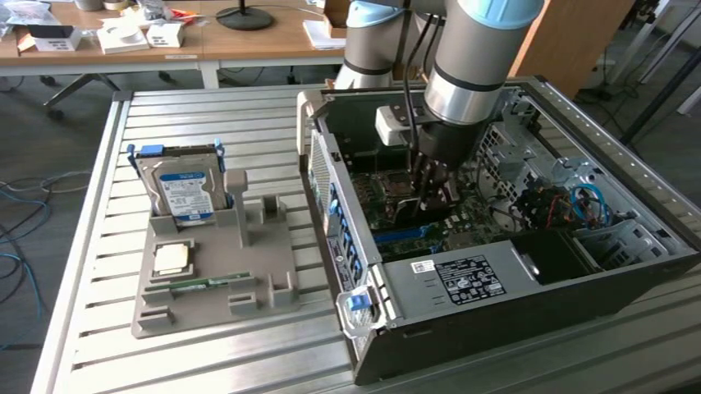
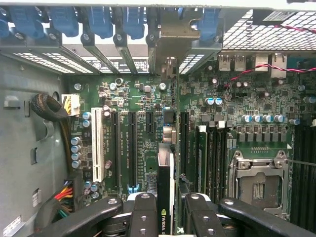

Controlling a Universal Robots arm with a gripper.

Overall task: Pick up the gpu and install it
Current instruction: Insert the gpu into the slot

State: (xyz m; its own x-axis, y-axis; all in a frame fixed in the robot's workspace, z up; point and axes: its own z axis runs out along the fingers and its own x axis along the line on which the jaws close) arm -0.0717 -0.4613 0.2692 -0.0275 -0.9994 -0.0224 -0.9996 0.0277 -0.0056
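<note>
Claw (image 2: 167,211) clamped narrow on gpu (image 2: 165,170), card edge-on to motherboard (image 2: 148,96), inside computer case (image 1: 515,328)

The computer case (image 1: 526,328) was seen from above, afar. Its shared motherboard (image 2: 148,163) was faced closely from the wrist.

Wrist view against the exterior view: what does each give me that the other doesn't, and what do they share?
Wrist view: the gpu edge-on, clamped in the gripper, its silvery bracket at the rear slot openings, down among the black expansion slots near the white slot; whether it is seated is unclear.
Exterior view: the hard drive and memory stick in the gray fixture, to the exterior view's left of the open computer case.
Both: the gripper inside the case over the green motherboard.
</note>
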